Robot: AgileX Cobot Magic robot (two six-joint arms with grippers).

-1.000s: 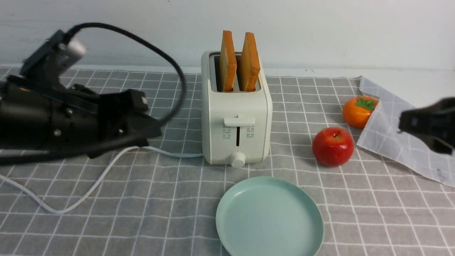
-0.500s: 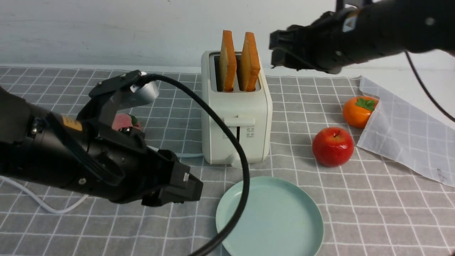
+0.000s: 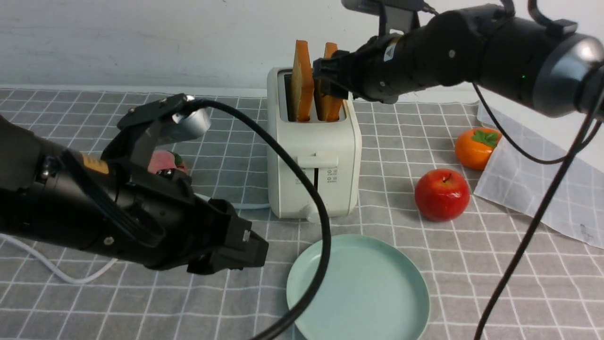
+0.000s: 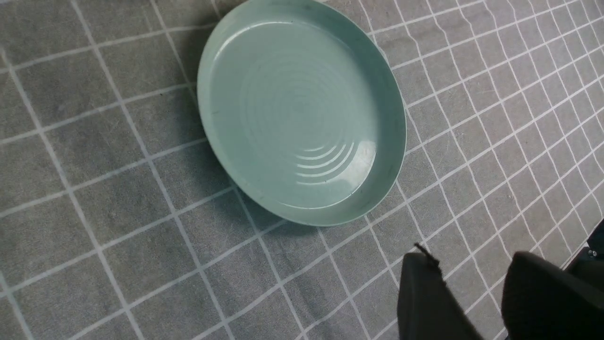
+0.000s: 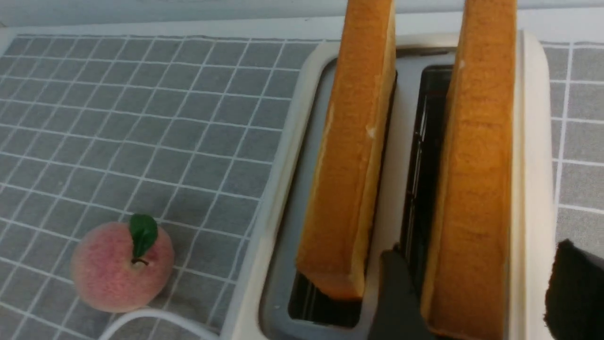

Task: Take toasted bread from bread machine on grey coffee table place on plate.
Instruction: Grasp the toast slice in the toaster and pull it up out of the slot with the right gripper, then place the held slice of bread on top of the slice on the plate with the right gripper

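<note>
The cream-white bread machine (image 3: 314, 160) stands on the grey coffee table (image 3: 472, 283) with two slices of toasted bread upright in its slots, the left slice (image 3: 302, 80) and the right slice (image 3: 331, 107). My right gripper (image 3: 330, 75) is open and straddles the right slice (image 5: 476, 179). One finger (image 5: 396, 297) is between the slices and the other (image 5: 575, 288) is outside the toaster's wall (image 5: 535, 141). The mint-green plate (image 3: 358, 288) lies empty in front of the toaster. My left gripper (image 4: 472, 264) is open and empty, high beside the plate (image 4: 302, 118).
A red apple (image 3: 442, 194) and an orange fruit (image 3: 475, 147) lie right of the toaster by a translucent checked sheet (image 3: 533, 184). A peach (image 5: 120, 267) lies left of it. The white cord (image 3: 56, 271) trails left. My left arm's black cable (image 3: 321, 226) crosses the toaster's front.
My right arm came in from the right edge and moved left onto the right slice. My left arm swung down to the plate's left side a second ago, then stayed still.
</note>
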